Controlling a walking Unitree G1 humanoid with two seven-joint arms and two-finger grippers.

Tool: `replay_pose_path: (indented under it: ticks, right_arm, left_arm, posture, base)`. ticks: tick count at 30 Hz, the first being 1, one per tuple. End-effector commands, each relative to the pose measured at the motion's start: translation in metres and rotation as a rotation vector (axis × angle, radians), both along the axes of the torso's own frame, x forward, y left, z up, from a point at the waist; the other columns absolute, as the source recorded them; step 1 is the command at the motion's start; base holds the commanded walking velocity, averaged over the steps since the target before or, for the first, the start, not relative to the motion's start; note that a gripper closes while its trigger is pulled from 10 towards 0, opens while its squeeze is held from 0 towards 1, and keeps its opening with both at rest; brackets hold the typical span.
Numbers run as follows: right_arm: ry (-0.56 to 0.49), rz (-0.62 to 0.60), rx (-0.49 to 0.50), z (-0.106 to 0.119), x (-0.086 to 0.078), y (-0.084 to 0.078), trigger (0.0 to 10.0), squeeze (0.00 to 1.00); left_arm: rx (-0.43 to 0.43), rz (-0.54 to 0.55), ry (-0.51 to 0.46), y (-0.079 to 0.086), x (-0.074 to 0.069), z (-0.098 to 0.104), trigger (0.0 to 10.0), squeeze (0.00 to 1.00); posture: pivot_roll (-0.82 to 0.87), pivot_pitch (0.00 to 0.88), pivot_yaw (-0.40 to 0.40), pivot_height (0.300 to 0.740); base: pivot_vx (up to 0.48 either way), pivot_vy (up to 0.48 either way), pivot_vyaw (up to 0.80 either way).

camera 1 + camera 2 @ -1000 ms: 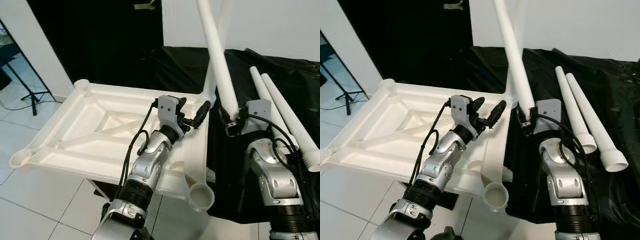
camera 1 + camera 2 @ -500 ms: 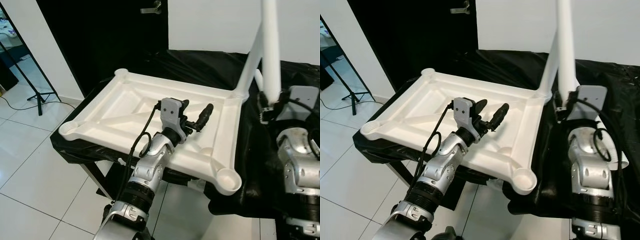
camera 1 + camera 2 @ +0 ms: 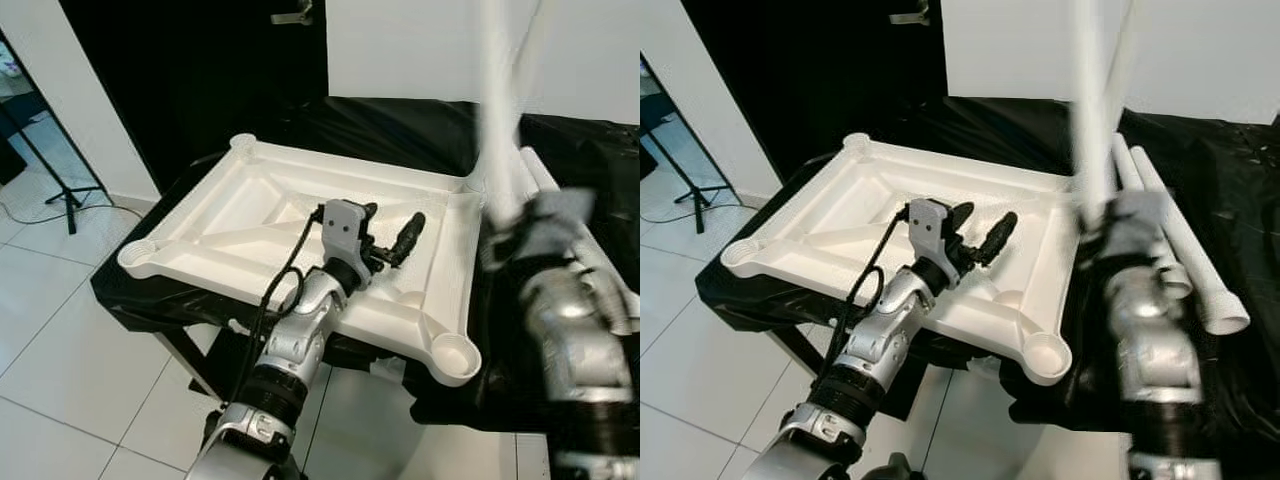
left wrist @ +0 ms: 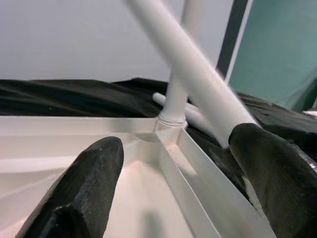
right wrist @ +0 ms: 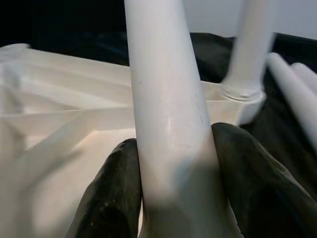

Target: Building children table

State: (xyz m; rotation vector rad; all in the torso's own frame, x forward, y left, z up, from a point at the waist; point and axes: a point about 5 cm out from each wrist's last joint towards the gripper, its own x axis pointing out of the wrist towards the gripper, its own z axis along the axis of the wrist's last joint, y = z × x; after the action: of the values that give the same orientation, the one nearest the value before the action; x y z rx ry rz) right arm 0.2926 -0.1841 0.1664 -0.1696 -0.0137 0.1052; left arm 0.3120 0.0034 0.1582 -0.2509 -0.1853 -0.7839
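White plastic tabletop lies upside down on the black-draped worktop, underside ribs up, 4 corner sockets. 1 leg already stands in the far-right socket. 2 spare legs lie on the cloth to the right, side by side.

Right hand is clamped on a 4th leg, held near upright, right of the tabletop, near the seated leg. Arm is motion-blurred in the head views, so exact tilt is unclear.

Left hand hovers over the right part of the tabletop, fingers spread wide, holding nothing.

Step in hand, my read: seat the held leg in the near-right socket, which is open.

To do it well:
- bring the leg's lower end right over the socket before lowering
- keep the leg plumb; a tilted entry will likely bind on the rim
- left hand could press the tabletop down so it doesn't slide on the cloth
- push straight down, twist if threaded; can't tell thread type from here
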Motion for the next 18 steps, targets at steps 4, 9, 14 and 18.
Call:
replay_pose_path:
  ticks: [4, 9, 14, 18]
  right_arm:
    - [0.05, 0.108, -0.021, -0.011, -0.009, 0.019, 10.0, 0.0]
    - [0.027, 0.106, -0.084, -0.01, -0.013, 0.014, 10.0, 0.0]
    - [-0.033, 0.141, -0.161, -0.007, -0.023, 0.014, 10.0, 0.0]
    - [-0.052, 0.166, -0.233, -0.012, -0.033, 0.017, 10.0, 0.0]
  left_arm:
    - [0.046, -0.02, 0.006, 0.007, 0.0, -0.01, 10.0, 0.0]
    - [0.019, -0.062, 0.054, 0.011, 0.001, -0.013, 10.0, 0.0]
    - [-0.179, -0.123, 0.159, 0.013, 0.009, 0.0, 10.0, 0.0]
    - [-0.354, -0.183, 0.23, 0.016, 0.016, 0.013, 10.0, 0.0]
  posture:
    - [0.12, 0.0, 0.042, 0.74]
    - [0.11, 0.0, 0.043, 0.74]
    - [0.1, 0.0, 0.043, 0.74]
    - [0.08, 0.0, 0.045, 0.74]
  base:
    - [0.0, 0.0, 0.0]
    - [0.0, 0.0, 0.0]
    - [0.0, 0.0, 0.0]
    - [0.0, 0.0, 0.0]
